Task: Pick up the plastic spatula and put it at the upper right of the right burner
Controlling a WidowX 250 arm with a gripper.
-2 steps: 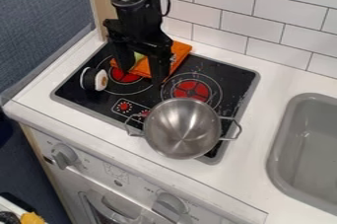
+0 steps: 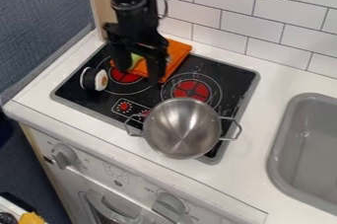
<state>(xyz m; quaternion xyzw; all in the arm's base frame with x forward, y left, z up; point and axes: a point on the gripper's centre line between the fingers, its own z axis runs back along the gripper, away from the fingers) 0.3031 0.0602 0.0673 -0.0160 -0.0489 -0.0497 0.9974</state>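
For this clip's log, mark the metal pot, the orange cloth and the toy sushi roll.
Metal pot (image 2: 182, 130): camera view, inside surface near its middle.
Orange cloth (image 2: 178, 54): camera view, part right of the gripper.
Toy sushi roll (image 2: 101, 80): camera view, its pale round face.

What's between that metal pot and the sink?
Between the pot and sink, the camera view shows the stove's edge, then bare white countertop.

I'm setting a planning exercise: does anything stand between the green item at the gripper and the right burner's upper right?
Besides the gripper, only the orange cloth visibly lies between the green item and there; the metal pot sits on the near side of the right burner, off that line.
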